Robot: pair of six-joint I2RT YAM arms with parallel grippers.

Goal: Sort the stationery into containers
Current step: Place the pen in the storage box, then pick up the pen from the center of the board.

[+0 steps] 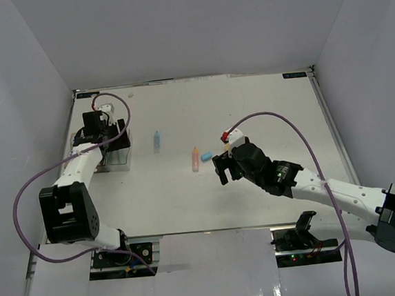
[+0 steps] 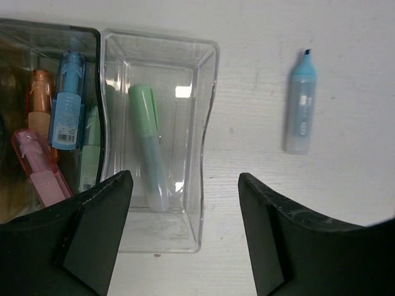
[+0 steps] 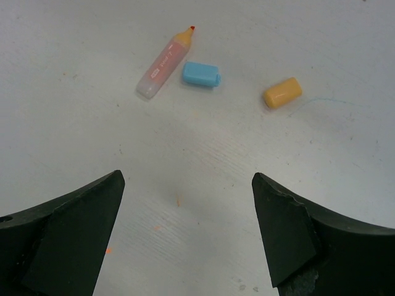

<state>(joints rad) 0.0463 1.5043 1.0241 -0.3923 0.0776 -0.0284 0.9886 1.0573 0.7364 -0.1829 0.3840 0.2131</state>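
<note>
White worktop [image 1: 263,107] carries everything you see. Your left jaws stand apart and hold nothing; they hang over the clear bin [image 2: 208,92], where a green marker [image 2: 148,148] lies flat. Right beside it, a darker bin [image 2: 55,26] holds more pens. Your right jaws are wide apart and empty too, above a pink marker [image 3: 162,61], a blue cap [image 3: 200,74] and an orange cap [image 3: 282,92]. A blue marker [image 2: 301,105] lies alone near the clear bin. Take care: both loose markers show bare tips and could smear the worktop, and the little caps may roll away if you pinch them badly. A low left finger could bump the bin. One blue pen [image 2: 66,92] wears a barcode sticker; its print is too small to read.
</note>
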